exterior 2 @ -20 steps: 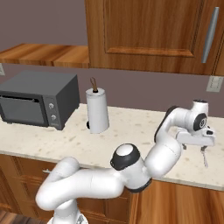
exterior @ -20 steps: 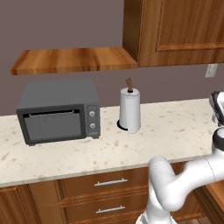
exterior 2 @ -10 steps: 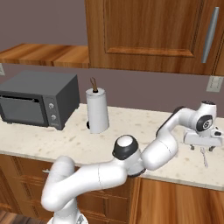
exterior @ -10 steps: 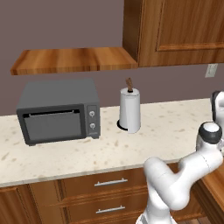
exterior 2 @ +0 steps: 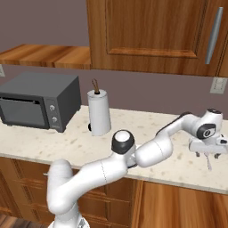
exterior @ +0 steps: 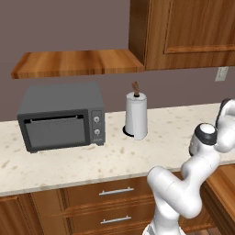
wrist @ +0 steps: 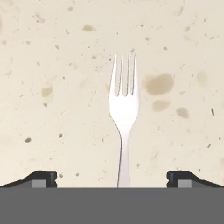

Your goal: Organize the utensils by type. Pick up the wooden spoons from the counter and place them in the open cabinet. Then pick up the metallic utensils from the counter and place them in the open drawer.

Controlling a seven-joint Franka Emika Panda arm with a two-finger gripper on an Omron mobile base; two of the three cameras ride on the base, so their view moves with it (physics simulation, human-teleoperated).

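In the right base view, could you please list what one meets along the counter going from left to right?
Toaster oven → paper towel roll → gripper, jaws open above a silver fork.

Glossy white rounded arm [exterior 2: 102, 171] segments, dark grey joint caps, small dark claw [wrist: 112, 178] tips.

The fork [wrist: 124, 109] lies flat on the counter [wrist: 52, 65] with bare stone on both sides, and the two fingers [wrist: 41, 178] stand wide apart, one on each side of its handle. Well off to the left, the paper towel roll [exterior 2: 99, 112] and toaster oven [exterior 2: 38, 100] stand on the counter.
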